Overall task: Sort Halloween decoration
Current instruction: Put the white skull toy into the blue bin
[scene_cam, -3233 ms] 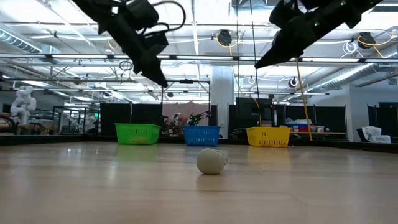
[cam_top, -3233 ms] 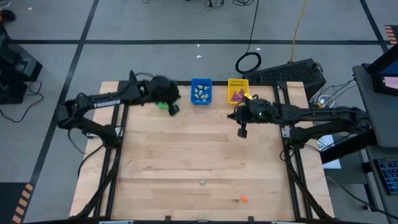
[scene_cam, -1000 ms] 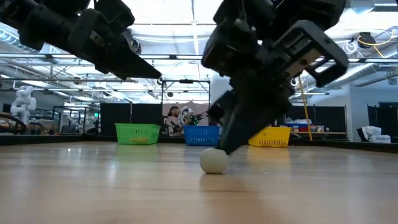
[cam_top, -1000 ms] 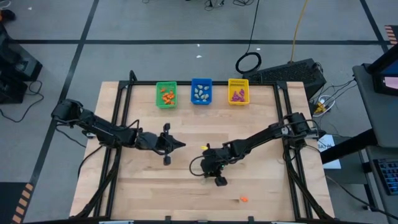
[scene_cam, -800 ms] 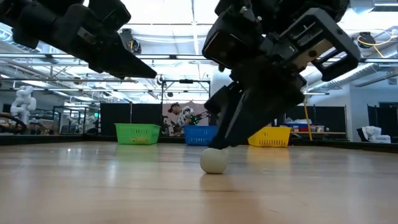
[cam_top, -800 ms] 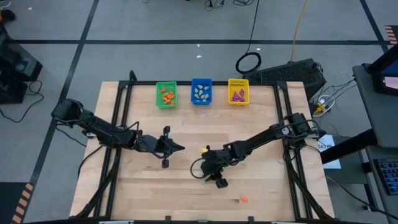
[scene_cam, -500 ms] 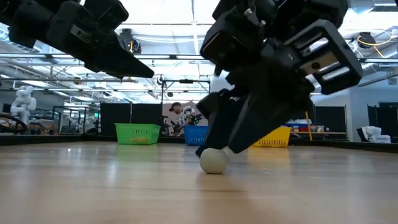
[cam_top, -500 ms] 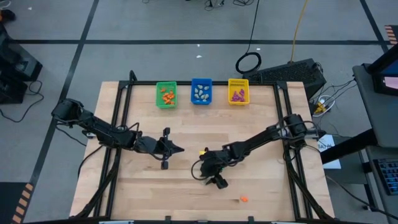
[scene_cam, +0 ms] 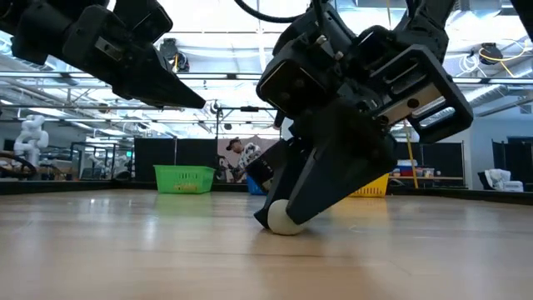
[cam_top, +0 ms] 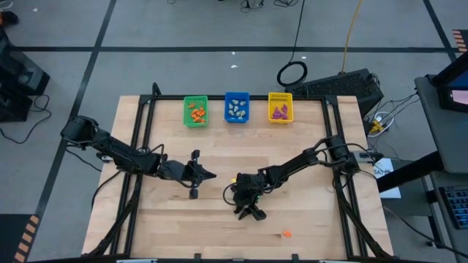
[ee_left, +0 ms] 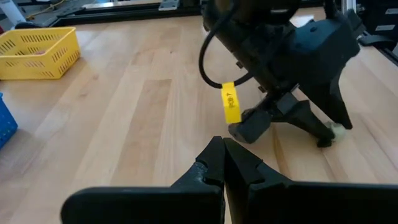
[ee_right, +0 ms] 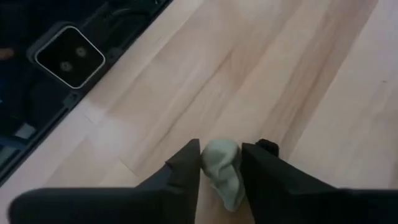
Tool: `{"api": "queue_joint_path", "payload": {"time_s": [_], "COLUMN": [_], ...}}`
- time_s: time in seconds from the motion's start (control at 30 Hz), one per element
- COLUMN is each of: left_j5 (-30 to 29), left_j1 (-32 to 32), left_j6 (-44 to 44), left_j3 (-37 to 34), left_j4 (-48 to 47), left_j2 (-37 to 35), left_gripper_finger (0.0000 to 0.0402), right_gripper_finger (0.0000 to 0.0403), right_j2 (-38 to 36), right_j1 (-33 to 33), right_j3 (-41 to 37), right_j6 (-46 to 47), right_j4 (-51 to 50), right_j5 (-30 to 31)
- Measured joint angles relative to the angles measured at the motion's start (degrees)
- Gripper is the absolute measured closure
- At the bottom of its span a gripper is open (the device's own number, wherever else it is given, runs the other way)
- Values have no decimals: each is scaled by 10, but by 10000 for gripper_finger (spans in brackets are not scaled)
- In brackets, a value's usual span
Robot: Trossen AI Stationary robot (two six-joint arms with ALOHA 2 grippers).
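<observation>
A pale wooden table top with light-and-tan plank stripes (cam_top: 219, 146) fills the middle of the high view, edged by a black metal frame (cam_top: 135, 183). Along its upper edge sit a bright green plastic slatted bin (cam_top: 195, 111) speckled with orange pieces, a blue plastic slatted bin (cam_top: 236, 107) holding pale grey-beige pieces, and a yellow plastic slatted bin (cam_top: 280, 107) with purple pieces. Both arms are matt black; the right one carries a yellow tag with dark lettering (ee_left: 231, 104). Between the right gripper (ee_right: 219, 163)'s black fingers shows a pale grey-green lumpy trinket (ee_right: 222, 171). A tiny orange trinket (cam_top: 287, 234) dots the lower right of the table. The floor is grey with black lines (cam_top: 88, 73).
</observation>
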Motion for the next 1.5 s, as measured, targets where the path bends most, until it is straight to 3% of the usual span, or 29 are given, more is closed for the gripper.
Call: {"api": "queue_joint_path", "payload": {"time_s": [0.23, 0.5, 0.87, 1.13, 1.33, 1.5], "left_j5": [-5, -17, -23, -23, -23, -23], "left_j1": [-1, -1, -1, -1, -1, -1], "left_j6": [0, -1, -1, -1, -1, -1], "left_j3": [0, 0, 0, 0, 0, 0], "left_j4": [-1, 0, 1, 2, 1, 1], "left_j2": [5, 5, 5, 5, 5, 5], "left_gripper_finger": [402, 402, 402, 402, 402, 402], "right_gripper_finger": [340, 345, 356, 394, 401, 403], "right_j2": [-3, -29, -147, -217, -216, -178], "right_j1": [-13, -44, -96, -204, -303, -359], "right_j3": [0, -1, -3, -2, 28, 101], "right_j6": [0, -2, -46, -71, -112, -153], "right_j4": [-9, -41, -196, -228, -245, -263], "right_j5": [-8, 16, 167, 294, 295, 292]}}
